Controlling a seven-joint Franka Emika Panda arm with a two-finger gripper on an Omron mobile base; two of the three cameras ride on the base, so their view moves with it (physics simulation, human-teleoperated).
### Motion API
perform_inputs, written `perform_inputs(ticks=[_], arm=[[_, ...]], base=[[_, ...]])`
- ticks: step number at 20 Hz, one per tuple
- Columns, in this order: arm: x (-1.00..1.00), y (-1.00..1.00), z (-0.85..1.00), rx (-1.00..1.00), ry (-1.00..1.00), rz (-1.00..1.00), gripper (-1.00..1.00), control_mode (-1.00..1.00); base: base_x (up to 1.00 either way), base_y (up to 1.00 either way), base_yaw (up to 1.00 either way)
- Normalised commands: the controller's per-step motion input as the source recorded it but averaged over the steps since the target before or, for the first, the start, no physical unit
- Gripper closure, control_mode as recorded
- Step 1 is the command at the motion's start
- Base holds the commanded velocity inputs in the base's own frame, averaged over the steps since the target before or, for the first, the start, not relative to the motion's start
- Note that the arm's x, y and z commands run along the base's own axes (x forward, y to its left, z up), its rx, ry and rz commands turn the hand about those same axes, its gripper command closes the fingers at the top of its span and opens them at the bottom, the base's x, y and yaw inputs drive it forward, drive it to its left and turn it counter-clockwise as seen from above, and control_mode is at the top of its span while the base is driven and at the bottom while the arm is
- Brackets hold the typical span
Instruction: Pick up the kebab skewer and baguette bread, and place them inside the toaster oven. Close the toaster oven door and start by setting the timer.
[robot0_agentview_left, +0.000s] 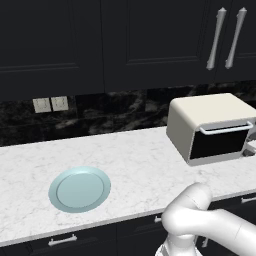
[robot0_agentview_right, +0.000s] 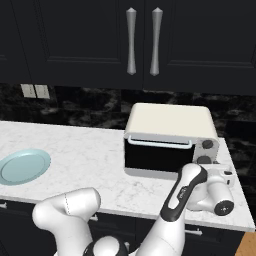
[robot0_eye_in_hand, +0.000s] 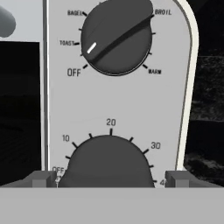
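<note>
Toaster oven (robot0_agentview_right: 167, 142) timer dial (robot0_eye_in_hand: 109, 162) sits right between the tool's (robot0_eye_in_hand: 110, 179) spread-apart fingertips (robot0_eye_in_hand: 41, 179), not yet pinched, with the mode knob (robot0_eye_in_hand: 116, 37) beyond it on the control panel. Its door (robot0_agentview_left: 220, 142) looks shut, so I'd judge only the timer twist remains. Out along the countertop (robot0_agentview_left: 145, 160), toward its left end, lies a pale-blue plate (robot0_agentview_left: 80, 189), nothing blocking.

The toaster oven (robot0_agentview_left: 210, 127) sits on the surface (robot0_agentview_left: 140, 160). A plate (robot0_agentview_left: 79, 189) lies at its 8 o'clock, well apart.
</note>
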Motion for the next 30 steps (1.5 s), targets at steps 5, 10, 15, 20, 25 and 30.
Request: perform_inputs(ticks=[5,10,15,20,25,30], arm=[[0.03,0.04,0.0,0.0,0.0,0.0,-1.0,-1.0],[0.0,0.0,0.0,0.0,0.0,0.0,-1.0,-1.0],[0.0,0.0,0.0,0.0,0.0,0.0,-1.0,-1.0],[0.0,0.0,0.0,0.0,0.0,0.0,1.0,-1.0],[0.0,0.0,0.0,0.0,0.0,0.0,1.0,-1.0],[0.0,0.0,0.0,0.0,0.0,0.0,1.0,-1.0]], base=[[0.0,0.0,0.0],[0.0,0.0,0.0],[0.0,0.0,0.0],[0.0,0.0,0.0],[0.0,0.0,0.0],[0.0,0.0,0.0]])
